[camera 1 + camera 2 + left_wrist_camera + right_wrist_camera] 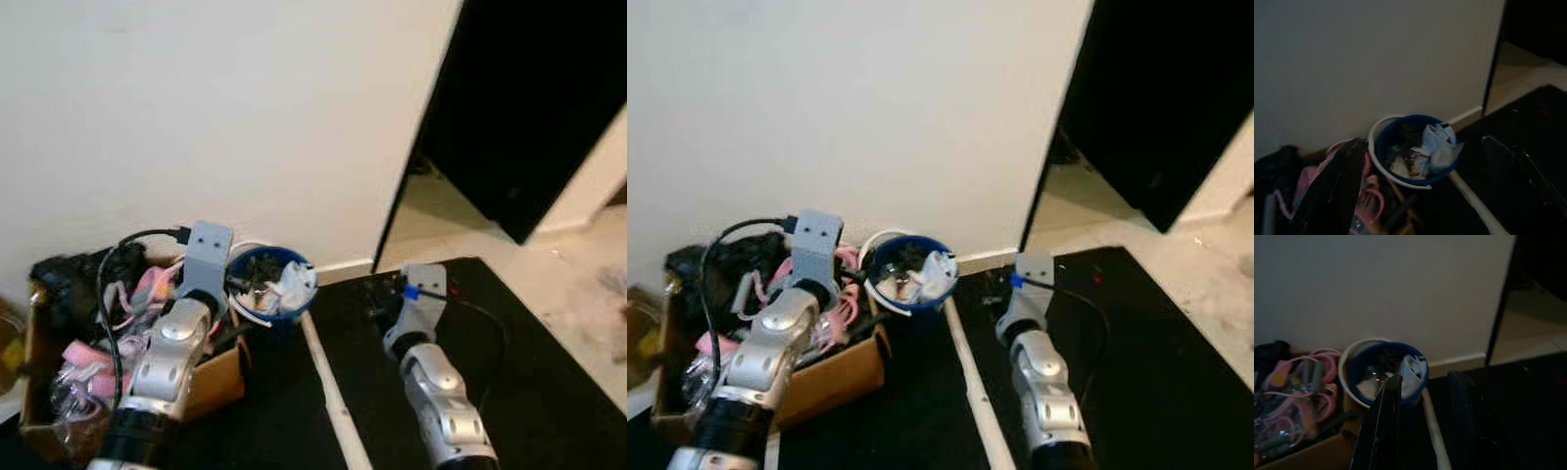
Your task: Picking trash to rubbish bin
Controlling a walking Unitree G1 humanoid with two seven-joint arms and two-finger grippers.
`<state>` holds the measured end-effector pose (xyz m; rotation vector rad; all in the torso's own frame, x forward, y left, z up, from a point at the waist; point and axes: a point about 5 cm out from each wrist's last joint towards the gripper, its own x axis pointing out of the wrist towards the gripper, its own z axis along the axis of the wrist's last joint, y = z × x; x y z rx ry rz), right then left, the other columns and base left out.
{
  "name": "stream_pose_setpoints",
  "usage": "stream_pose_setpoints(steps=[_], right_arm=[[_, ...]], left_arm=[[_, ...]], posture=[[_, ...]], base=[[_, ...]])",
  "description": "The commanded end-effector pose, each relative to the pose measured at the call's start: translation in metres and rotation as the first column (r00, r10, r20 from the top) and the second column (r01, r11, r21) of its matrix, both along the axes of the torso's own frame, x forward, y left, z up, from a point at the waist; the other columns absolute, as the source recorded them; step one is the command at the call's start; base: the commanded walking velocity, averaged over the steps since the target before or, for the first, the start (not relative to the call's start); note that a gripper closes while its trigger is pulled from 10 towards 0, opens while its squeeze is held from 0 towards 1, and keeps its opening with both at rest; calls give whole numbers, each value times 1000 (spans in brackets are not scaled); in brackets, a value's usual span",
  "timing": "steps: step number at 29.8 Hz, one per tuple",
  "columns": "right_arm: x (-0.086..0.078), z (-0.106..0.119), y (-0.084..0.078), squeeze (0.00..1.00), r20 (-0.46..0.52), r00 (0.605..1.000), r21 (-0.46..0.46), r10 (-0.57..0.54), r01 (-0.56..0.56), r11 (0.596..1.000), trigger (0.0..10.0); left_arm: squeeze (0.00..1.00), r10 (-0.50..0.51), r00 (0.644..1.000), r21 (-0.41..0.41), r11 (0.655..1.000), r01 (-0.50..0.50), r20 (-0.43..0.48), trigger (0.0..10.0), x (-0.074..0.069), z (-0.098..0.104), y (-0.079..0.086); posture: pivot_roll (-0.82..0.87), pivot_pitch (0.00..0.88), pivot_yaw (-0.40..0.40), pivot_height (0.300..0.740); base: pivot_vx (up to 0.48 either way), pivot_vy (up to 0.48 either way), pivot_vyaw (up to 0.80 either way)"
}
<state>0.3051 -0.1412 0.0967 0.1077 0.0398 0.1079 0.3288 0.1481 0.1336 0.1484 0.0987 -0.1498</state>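
Home hallway: plain wall, dark doorway, black mat, cluttered cardboard box

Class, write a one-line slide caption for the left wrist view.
Left gripper, fingers open, faces a blue bin full of trash against the wall.

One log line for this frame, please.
left gripper: open, over cardboard box | right gripper: open, empty | blue bin: holds trash, by wall
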Motion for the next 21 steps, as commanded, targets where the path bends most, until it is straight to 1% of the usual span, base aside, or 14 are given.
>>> stream_pose_setpoints(steps=[1,6,11,14,17,21], right_arm=[[-1,-3,-6,0,-17,1000,1,-19,19,1000,10000],[0,-4,-8,0,-21,999,-5,-25,25,1000,10000],[0,-2,-11,0,-16,999,-2,-33,33,999,10000],[0,-3,-10,0,-19,999,-5,-36,35,999,10000],[1,0,-11,0,-11,999,-1,-41,41,999,10000],[0,-4,-13,0,-22,998,-5,-51,51,999,10000]], left_arm=[[0,3,1000,3,1000,-3,-8,10000,2,-1,0],[0,13,1000,9,1000,-13,-8,10000,3,-1,4],[0,4,1000,13,1000,-4,-1,10000,4,1,3],[0,19,1000,7,1000,-19,-3,10000,4,0,5],[0,4,1000,7,1000,-4,-2,10000,5,1,3],[0,5,1000,12,1000,-5,-2,10000,7,-1,1]], posture=[[-58,76,-1,740],[-63,78,4,740],[-56,74,-3,740],[-66,80,11,740],[-67,78,8,740],[-75,68,12,740]], base=[[0,0,-800],[0,0,-800],[0,0,-800],[0,0,-800],[0,0,-800],[0,0,-800]])
